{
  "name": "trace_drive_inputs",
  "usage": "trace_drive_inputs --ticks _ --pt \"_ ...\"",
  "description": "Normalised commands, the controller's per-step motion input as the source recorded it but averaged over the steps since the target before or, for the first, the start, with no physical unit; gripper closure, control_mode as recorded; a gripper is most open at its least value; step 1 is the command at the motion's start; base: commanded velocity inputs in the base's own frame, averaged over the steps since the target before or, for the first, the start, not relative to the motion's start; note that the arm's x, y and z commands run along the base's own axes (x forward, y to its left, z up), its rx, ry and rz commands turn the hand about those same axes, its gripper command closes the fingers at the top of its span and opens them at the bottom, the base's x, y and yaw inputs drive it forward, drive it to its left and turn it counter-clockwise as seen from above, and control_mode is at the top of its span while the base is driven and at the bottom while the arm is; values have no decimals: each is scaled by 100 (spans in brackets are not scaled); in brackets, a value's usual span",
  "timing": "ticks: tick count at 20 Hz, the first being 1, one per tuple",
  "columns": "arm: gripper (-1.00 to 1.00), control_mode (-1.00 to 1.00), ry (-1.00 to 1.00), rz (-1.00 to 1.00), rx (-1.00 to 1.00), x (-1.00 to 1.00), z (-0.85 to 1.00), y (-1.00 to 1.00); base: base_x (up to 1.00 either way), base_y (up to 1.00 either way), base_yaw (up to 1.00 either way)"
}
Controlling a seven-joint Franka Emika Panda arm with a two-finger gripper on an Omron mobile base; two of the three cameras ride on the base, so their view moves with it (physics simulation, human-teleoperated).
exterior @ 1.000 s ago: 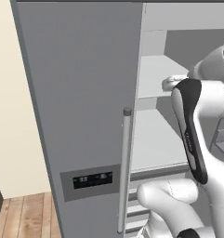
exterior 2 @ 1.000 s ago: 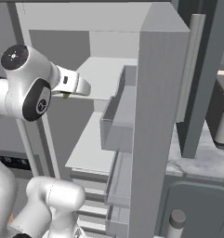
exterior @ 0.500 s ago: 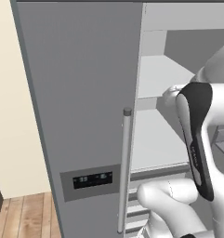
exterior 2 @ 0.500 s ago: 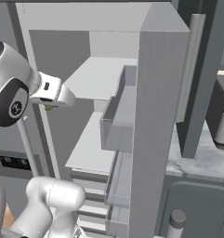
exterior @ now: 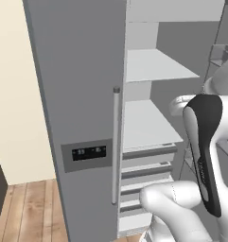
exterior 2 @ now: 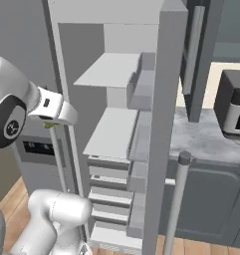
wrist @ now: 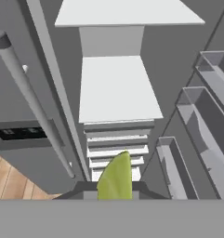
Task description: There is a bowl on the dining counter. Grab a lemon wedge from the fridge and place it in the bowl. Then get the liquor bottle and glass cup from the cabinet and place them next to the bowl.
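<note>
1. Over the last second the arm has drawn back out of the fridge [exterior: 77,94]: in the right base view the pincer [exterior 2: 54,123] was up by the middle shelf [exterior 2: 111,132] and now sits lower and further left, in front of the open compartment.
2. The pincer is nearly closed on the lemon wedge [wrist: 115,179], so the wedge is out of the fridge. By my reading the pick is done and the carry to the bowl comes next.
3. The hand view shows the yellow-green wedge plainly; the right base view gives just a sliver of it under the hand.
4. The left base view shows the closed door with its dispenser panel [exterior: 89,153]; the right shows a toaster oven [exterior 2: 233,104] on the wall tabletop [exterior 2: 203,137].
</note>
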Motion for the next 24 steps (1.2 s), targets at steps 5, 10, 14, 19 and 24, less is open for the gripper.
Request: trace_drive_inputs --ticks 5,10,14,19,24 --pt "100 100 0 0 0 0 0 0 -100 35 -5" --pt "100 100 0 0 0 0 0 0 -98 28 -46" --pt "100 100 0 0 0 0 0 0 -85 2 -74" --pt "100 100 0 0 0 0 0 0 -64 0 -79" --pt "100 100 0 0 0 0 0 0 -54 -6 -78"
